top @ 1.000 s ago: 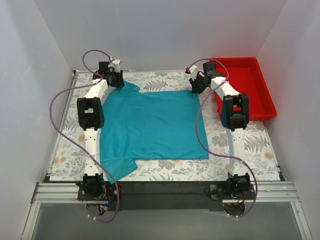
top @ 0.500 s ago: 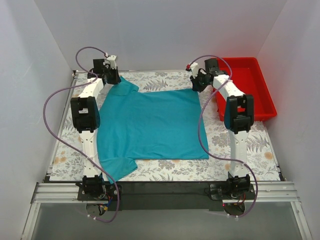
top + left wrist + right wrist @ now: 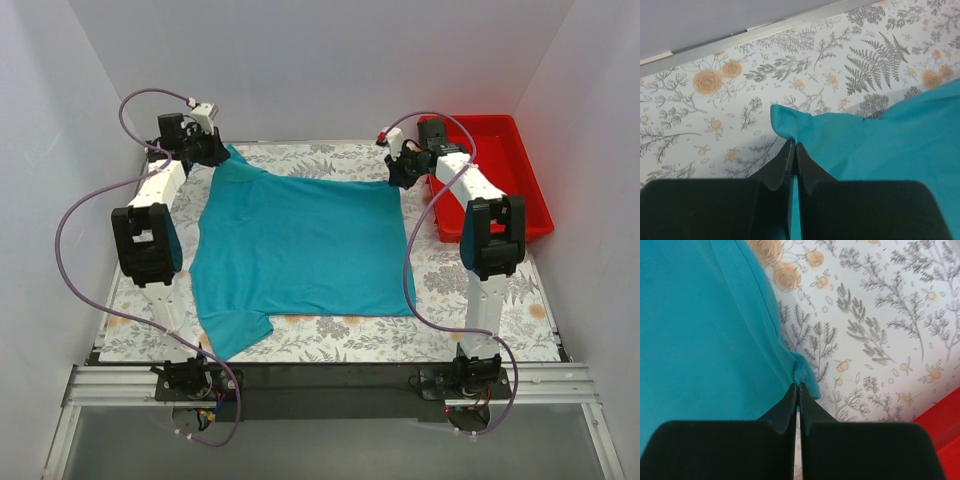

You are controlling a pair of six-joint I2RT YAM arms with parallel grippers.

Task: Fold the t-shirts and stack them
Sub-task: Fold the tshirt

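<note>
A teal-blue t-shirt (image 3: 300, 240) lies spread flat on the floral table cover, one sleeve at the near left. My left gripper (image 3: 213, 150) is shut on the shirt's far left sleeve; in the left wrist view the fabric (image 3: 880, 145) is pinched at the closed fingertips (image 3: 793, 145). My right gripper (image 3: 399, 172) is shut on the shirt's far right corner; in the right wrist view the hem (image 3: 715, 330) bunches at the closed fingertips (image 3: 798, 386). Both grippers hold the far edge slightly raised.
A red plastic tray (image 3: 505, 170) stands at the far right, just beside the right arm; its corner shows in the right wrist view (image 3: 945, 430). The table's far metal edge (image 3: 790, 22) and white walls lie close behind both grippers.
The left gripper has moved a little farther left and toward the far edge, pulling the shirt's far edge wider and tauter. The left sleeve has stretched toward the back left corner.
</note>
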